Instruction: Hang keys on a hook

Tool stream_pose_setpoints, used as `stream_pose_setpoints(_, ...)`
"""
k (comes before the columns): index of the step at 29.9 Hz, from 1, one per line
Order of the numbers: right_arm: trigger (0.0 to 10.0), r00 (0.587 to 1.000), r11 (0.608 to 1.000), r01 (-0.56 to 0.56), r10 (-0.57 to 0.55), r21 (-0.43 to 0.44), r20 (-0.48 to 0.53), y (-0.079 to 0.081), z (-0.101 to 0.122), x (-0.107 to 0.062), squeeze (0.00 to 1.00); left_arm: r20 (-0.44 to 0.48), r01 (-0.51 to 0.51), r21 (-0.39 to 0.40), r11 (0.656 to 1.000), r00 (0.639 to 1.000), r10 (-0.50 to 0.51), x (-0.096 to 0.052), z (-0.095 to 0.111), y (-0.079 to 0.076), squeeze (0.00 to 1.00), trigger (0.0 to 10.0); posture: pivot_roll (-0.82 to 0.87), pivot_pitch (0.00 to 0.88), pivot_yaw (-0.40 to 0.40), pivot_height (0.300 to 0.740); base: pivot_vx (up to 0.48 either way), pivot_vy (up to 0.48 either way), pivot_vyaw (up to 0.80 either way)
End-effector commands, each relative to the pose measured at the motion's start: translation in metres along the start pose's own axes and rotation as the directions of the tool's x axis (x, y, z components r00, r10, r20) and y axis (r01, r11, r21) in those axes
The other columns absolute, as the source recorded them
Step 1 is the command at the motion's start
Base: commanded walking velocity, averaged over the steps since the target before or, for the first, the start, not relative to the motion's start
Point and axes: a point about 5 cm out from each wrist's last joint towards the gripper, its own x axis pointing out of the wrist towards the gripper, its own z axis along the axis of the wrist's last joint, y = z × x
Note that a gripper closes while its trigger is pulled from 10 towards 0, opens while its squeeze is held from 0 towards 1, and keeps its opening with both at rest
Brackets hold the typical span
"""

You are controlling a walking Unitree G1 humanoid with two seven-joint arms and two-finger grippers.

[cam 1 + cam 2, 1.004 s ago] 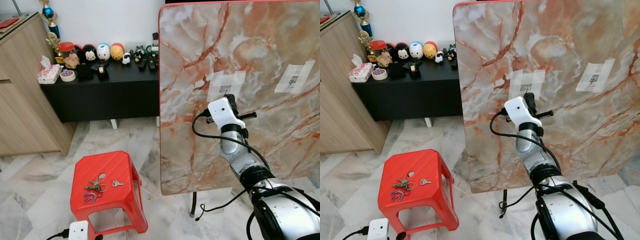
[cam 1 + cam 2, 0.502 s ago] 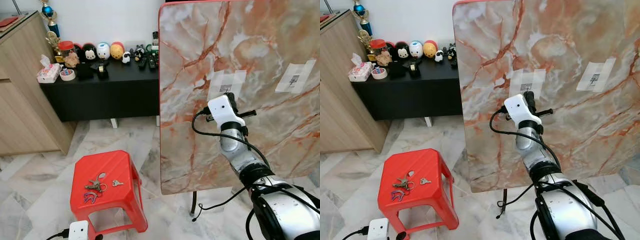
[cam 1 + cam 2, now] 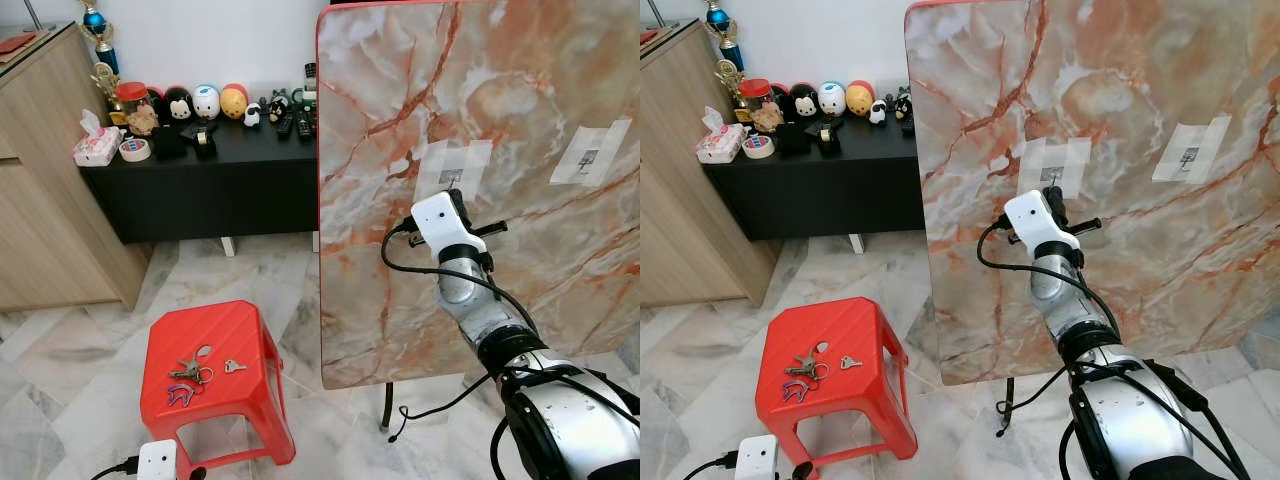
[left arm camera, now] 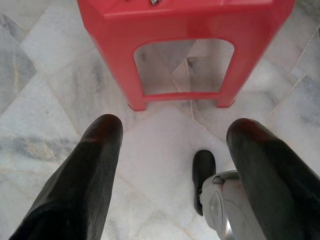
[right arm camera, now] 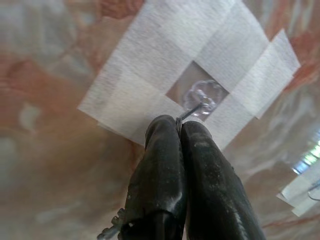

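**Getting the key ring onto the hook**

Pinching tight, the right gripper (image 5: 180,131) has its two black fingers pressed together on a thin wire ring, and a bit of a key (image 5: 111,231) hangs below them. The ring's tip is right at the little clear hook (image 5: 202,96), maybe touching it (I cannot tell if it is over the hook). The hook sits in a square of white tape (image 5: 150,80) on the standing marble board (image 3: 520,120).

Seen from the head, the right arm reaches up to that taped spot on the board.

So the carrying part looks done. Slipping the ring on and letting go is left.

More keys (image 3: 190,373) lie on the red stool (image 3: 215,335), well apart from the board. The left gripper (image 4: 170,165) hangs low by the stool, fingers spread wide, holding nothing.
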Motion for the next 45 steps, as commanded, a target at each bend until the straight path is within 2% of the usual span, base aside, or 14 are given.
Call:
stream_pose_setpoints(1, 10.0, 0.999, 1.000, -0.007, 0.007, -0.002, 0.034, -0.002, 0.011, 0.005, 0.00, -0.011, -0.016, -0.013, 1.000, 1.000, 0.016, 0.000, -0.001, 0.003, 0.00, 10.0, 0.03, 0.000, -0.002, 0.740, 0.000, 0.000, 0.00)
stream_pose_setpoints(14, 10.0, 0.999, 1.000, -0.021, 0.021, 0.002, 0.033, 0.000, 0.013, 0.005, 0.00, -0.014, -0.021, -0.015, 1.000, 1.000, 0.021, 0.000, -0.002, 0.004, 0.00, 10.0, 0.03, 0.000, -0.002, 0.740, 0.000, 0.000, 0.00)
stream_pose_setpoints(15, 10.0, 0.999, 1.000, -0.022, 0.021, 0.010, 0.034, 0.000, 0.013, 0.005, 0.57, -0.015, -0.022, -0.016, 1.000, 1.000, 0.022, -0.001, -0.002, 0.005, 0.00, 10.0, 0.03, 0.000, -0.002, 0.740, 0.000, 0.000, 0.00)
stream_pose_setpoints(16, 10.0, 0.999, 1.000, -0.020, 0.020, 0.013, 0.034, -0.001, 0.013, 0.006, 1.00, -0.015, -0.023, -0.016, 1.000, 1.000, 0.023, -0.001, -0.002, 0.005, 0.00, 10.0, 0.03, 0.000, -0.002, 0.740, 0.000, 0.000, 0.00)
stream_pose_setpoints(21, 10.0, 0.999, 1.000, -0.022, 0.021, 0.020, 0.040, 0.000, 0.014, 0.006, 1.00, -0.016, -0.023, -0.015, 1.000, 1.000, 0.022, -0.001, -0.002, 0.005, 0.00, 10.0, 0.03, 0.000, 0.000, 0.740, 0.000, 0.000, 0.00)
stream_pose_setpoints(22, 10.0, 0.998, 0.999, -0.031, 0.029, 0.038, 0.046, 0.001, 0.015, 0.005, 0.91, -0.017, -0.022, -0.015, 1.000, 1.000, 0.022, -0.001, -0.003, 0.005, 0.00, 10.0, 0.03, 0.000, 0.001, 0.740, 0.000, 0.000, 0.00)
stream_pose_setpoints(23, 10.0, 0.998, 0.998, -0.036, 0.033, 0.051, 0.050, 0.001, 0.016, 0.005, 0.91, -0.017, -0.022, -0.014, 1.000, 1.000, 0.021, -0.001, -0.003, 0.005, 0.00, 10.0, 0.03, 0.000, 0.001, 0.740, 0.000, 0.000, 0.00)
stream_pose_setpoints(24, 10.0, 0.998, 0.998, -0.038, 0.035, 0.056, 0.055, 0.002, 0.016, 0.005, 0.25, -0.017, -0.022, -0.014, 1.000, 1.000, 0.021, -0.001, -0.003, 0.005, 0.00, 10.0, 0.03, 0.000, 0.001, 0.740, 0.000, 0.000, 0.00)
stream_pose_setpoints(25, 10.0, 0.997, 0.997, -0.040, 0.036, 0.061, 0.064, 0.002, 0.017, 0.004, 0.00, -0.018, -0.021, -0.014, 1.000, 1.000, 0.021, -0.001, -0.003, 0.005, 0.00, 10.0, 0.03, 0.000, 0.001, 0.740, 0.000, 0.000, 0.00)
stream_pose_setpoints(38, 10.0, 0.982, 0.971, -0.099, 0.060, 0.217, 0.181, 0.008, 0.026, -0.004, 0.00, -0.024, -0.022, -0.012, 1.000, 0.999, 0.021, -0.001, -0.005, 0.006, 0.00, 10.0, 0.03, 0.000, -0.002, 0.740, 0.000, 0.000, 0.00)
stream_pose_setpoints(42, 10.0, 0.954, 0.941, -0.228, 0.164, 0.250, 0.251, 0.031, 0.013, -0.030, 0.00, -0.028, -0.023, -0.012, 1.000, 0.999, 0.023, -0.002, -0.006, 0.006, 0.00, 10.0, 0.02, 0.000, -0.005, 0.740, 0.000, 0.000, 0.00)
stream_pose_setpoints(43, 10.0, 0.950, 0.933, -0.273, 0.223, 0.235, 0.219, 0.044, -0.005, -0.047, 0.00, -0.030, -0.024, -0.011, 1.000, 0.999, 0.024, -0.002, -0.007, 0.007, 0.00, 10.0, 0.02, 0.000, -0.003, 0.740, 0.000, 0.000, 0.00)
stream_pose_setpoints(44, 10.0, 0.950, 0.933, -0.273, 0.223, 0.235, 0.219, 0.044, -0.005, -0.047, 0.00, -0.030, -0.024, -0.011, 1.000, 0.999, 0.024, -0.002, -0.007, 0.007, 0.00, 10.0, 0.02, 0.000, -0.003, 0.740, 0.000, 0.000, 0.00)
stream_pose_setpoints(45, 10.0, 0.960, 0.920, -0.278, 0.255, 0.275, 0.116, 0.054, -0.031, -0.067, 0.00, -0.033, -0.024, -0.008, 1.000, 0.999, 0.024, -0.003, -0.008, 0.007, 0.00, 10.0, 0.02, 0.000, -0.003, 0.740, 0.000, 0.000, 0.00)
